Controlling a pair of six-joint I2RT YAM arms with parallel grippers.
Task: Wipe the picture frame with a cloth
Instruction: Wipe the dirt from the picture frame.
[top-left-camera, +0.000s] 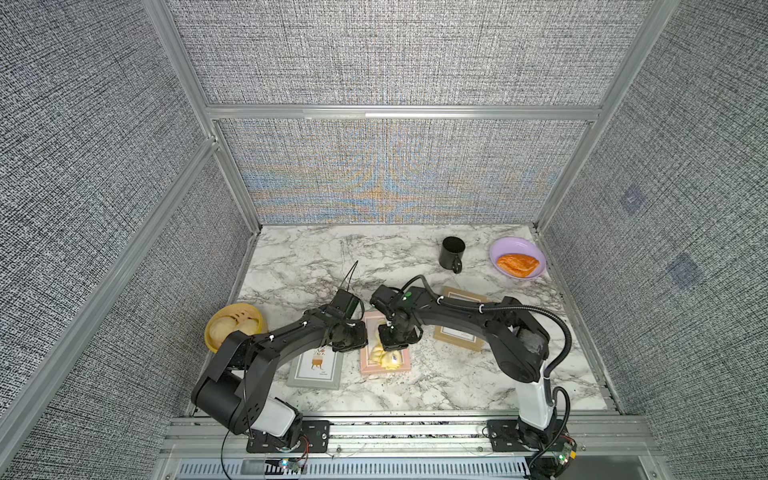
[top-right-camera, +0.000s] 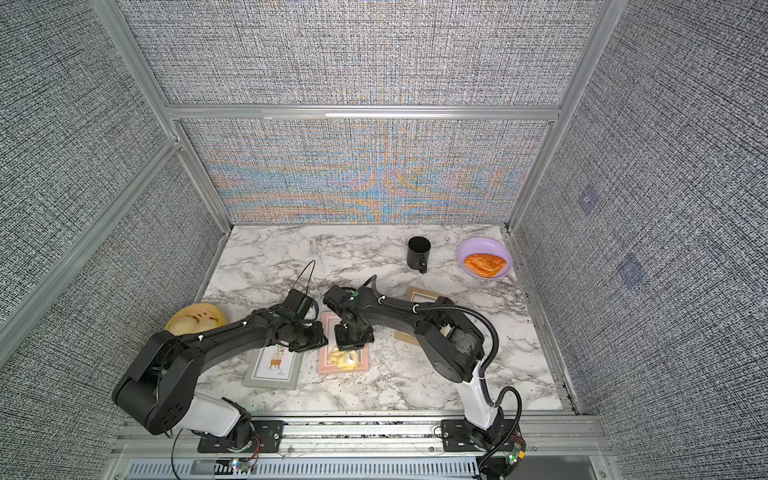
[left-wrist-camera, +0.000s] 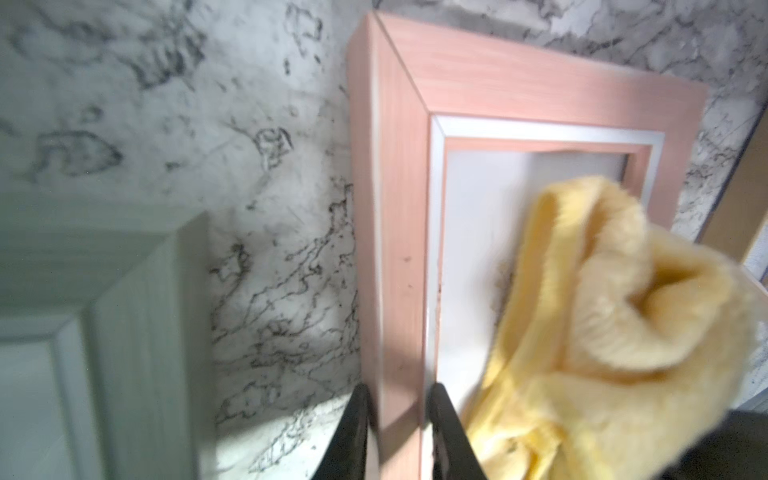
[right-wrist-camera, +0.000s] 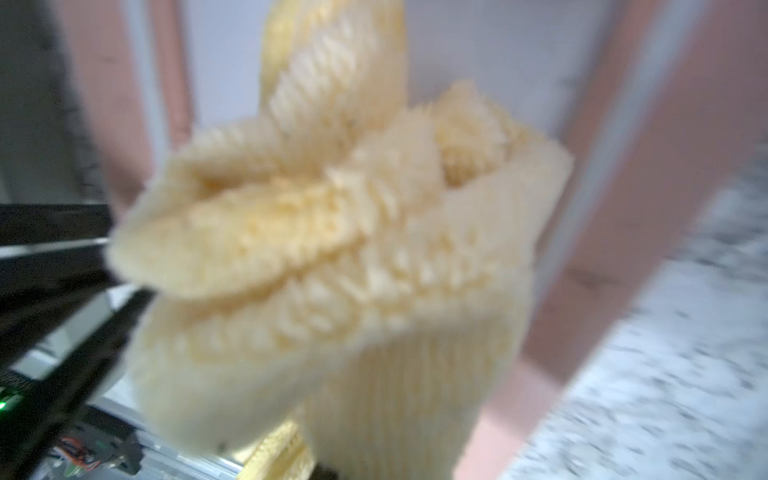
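The cloth (left-wrist-camera: 602, 332), fluffy, pale-yellow and bunched, is pinched in the right gripper (top-left-camera: 394, 341) over the pink wood-grain frame (left-wrist-camera: 399, 166); the left gripper (left-wrist-camera: 400, 401) clamps its straight side rail.

Grey frame (top-left-camera: 316, 368) & tan frame (top-left-camera: 457, 334) flank pink frame (top-left-camera: 365, 359), narrow gaps; rear left tabletop (top-left-camera: 332, 253) open

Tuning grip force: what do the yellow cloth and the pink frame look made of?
The cloth: soft pile fabric, likely microfibre or terry; fuzzy fibres and ribbed rows show, and it bunches in loose folds; matte. The pink frame: wood or wood-print laminate by its fine grain streaks and mitred corner, satin finish, silvery inner strip; could be plastic.
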